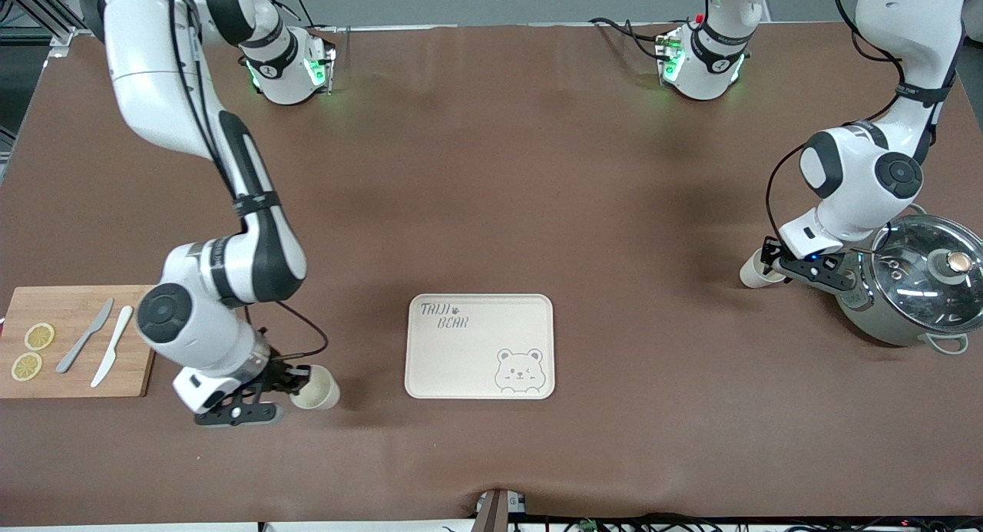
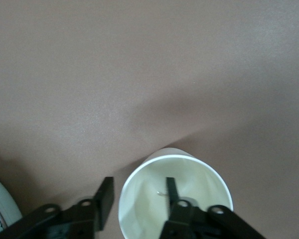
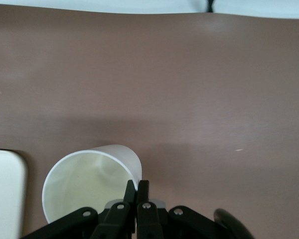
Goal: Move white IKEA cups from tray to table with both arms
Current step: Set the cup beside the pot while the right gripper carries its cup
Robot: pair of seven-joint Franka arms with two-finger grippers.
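**Spotter:** Where are the 2 cups?

**Me:** Both are off the tray [image 1: 430, 363]. The right arm's cup [image 1: 316, 388] sits at the tray's 9 o'clock, its rim pinched in the right gripper [image 3: 137, 186]. The left arm's cup [image 1: 756, 271] stands at 3 o'clock, beside the pot [image 1: 914, 286].

**Spotter:** And the left gripper [image 2: 138, 186]?

**Me:** Its fingers are parted and straddle the wall without pinching. Both mouths point up and the long axes look near vertical, so I'd lift straight off.

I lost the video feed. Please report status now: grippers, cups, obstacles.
Left gripper open astride cup rim beside pot. Right gripper shut on second cup wall. Tray bare.
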